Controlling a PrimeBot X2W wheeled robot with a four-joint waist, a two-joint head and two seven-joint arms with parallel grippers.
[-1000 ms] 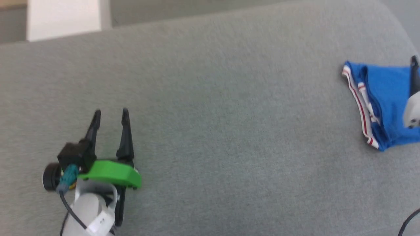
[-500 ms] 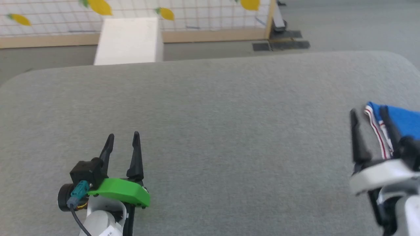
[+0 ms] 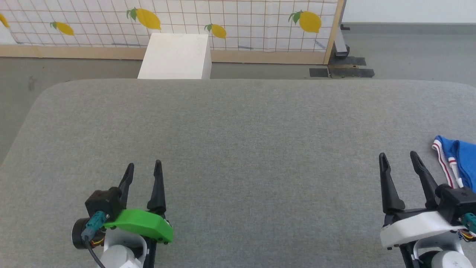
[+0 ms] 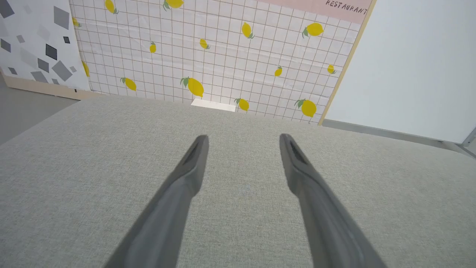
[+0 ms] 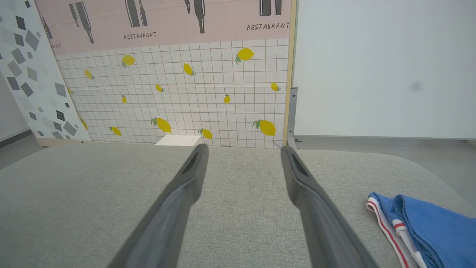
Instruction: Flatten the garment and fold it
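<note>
Blue garment (image 3: pixel 465 160) now lies beside, not under, the right claw (image 3: pixel 398 155); it and the left claw (image 3: pixel 144 164) gape empty.

The left gripper (image 3: pixel 144 164) is holding at the near left. Its two dark fingers (image 3: pixel 157 186) are standing wide apart, gripping nothing, and pointing toward the far side above a green wrist cover (image 3: pixel 139 223). The right gripper (image 3: pixel 398 154) is mirroring it at the near right, jaws spread and empty, tilting slightly left above a white wrist cover (image 3: pixel 416 225).

Head view looking down, 2 wrist views low, facing lemon wall (image 4: pixel 223 56), sharing grey surface (image 3: pixel 238 149)
</note>
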